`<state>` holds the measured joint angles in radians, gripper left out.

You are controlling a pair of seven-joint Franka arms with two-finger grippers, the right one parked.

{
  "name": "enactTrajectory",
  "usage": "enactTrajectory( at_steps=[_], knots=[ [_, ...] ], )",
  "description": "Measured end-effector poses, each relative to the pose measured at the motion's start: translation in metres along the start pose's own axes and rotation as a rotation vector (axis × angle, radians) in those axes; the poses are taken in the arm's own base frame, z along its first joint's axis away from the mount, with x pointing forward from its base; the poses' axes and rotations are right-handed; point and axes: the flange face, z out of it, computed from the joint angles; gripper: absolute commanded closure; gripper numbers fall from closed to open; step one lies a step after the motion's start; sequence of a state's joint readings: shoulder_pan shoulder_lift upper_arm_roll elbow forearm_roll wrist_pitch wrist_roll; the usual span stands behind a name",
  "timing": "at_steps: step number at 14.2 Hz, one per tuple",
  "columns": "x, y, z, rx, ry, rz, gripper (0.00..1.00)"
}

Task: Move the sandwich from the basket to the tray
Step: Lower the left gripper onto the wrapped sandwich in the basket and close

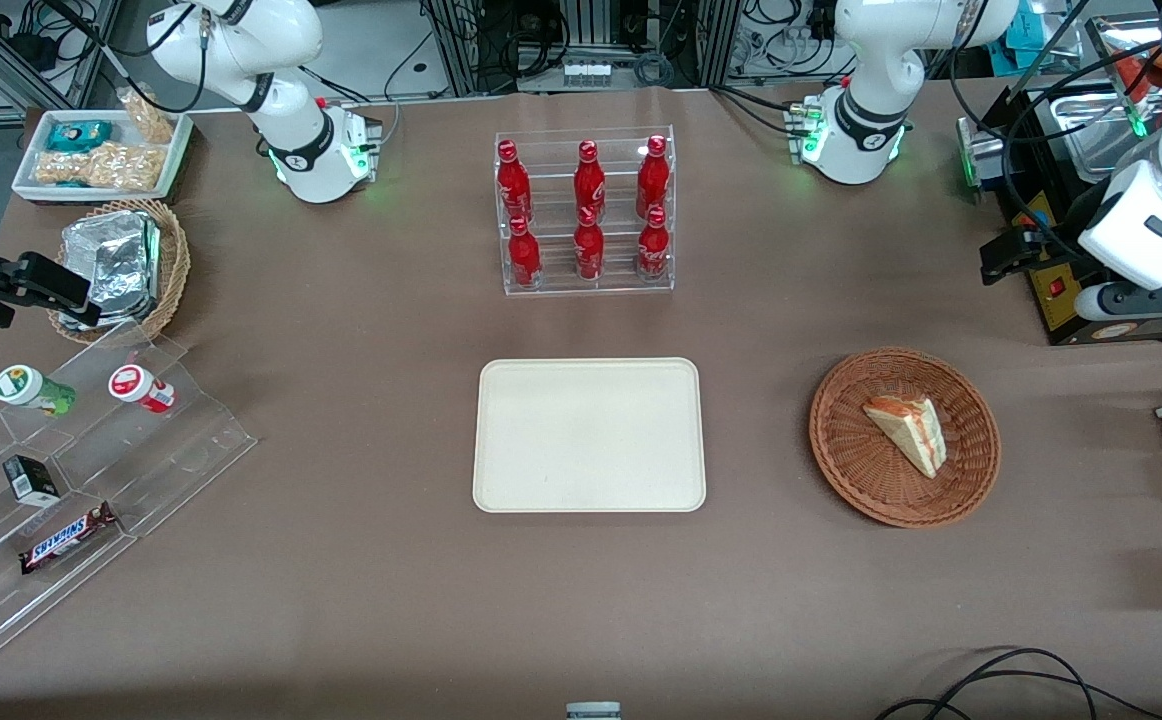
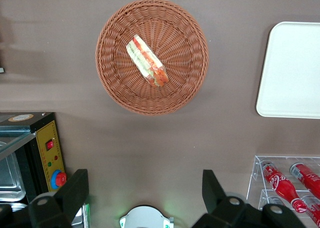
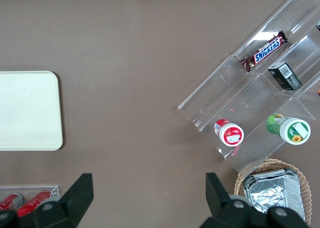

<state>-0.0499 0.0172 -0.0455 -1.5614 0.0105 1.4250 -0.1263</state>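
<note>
The gripper [image 2: 145,195] is held high with its fingers spread wide and nothing between them. The sandwich [image 2: 146,60] lies below in the basket [image 2: 120,95], nearer the front camera, its long axis slanted across the finger line.

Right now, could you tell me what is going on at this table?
Nothing has been picked up yet. The sandwich lies in the round wicker basket toward the working arm's end of the table, and the cream tray beside it holds nothing. The left arm's tool hangs open high above the table, apart from the basket and holding nothing. A clear rack of red bottles stands farther from the front camera than the tray.
</note>
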Motion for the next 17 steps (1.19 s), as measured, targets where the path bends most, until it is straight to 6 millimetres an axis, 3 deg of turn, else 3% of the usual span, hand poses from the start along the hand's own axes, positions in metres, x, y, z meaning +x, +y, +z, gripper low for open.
enactTrajectory(
  at_steps=[3,11,17],
  knots=[
    [0.01,0.001,0.027,0.007,-0.057,0.001,0.0],
    [0.096,-0.002,0.176,0.066,-0.205,-0.013,0.0],
    [0.115,0.0,0.247,0.064,-0.078,-0.368,0.0]
  ],
)
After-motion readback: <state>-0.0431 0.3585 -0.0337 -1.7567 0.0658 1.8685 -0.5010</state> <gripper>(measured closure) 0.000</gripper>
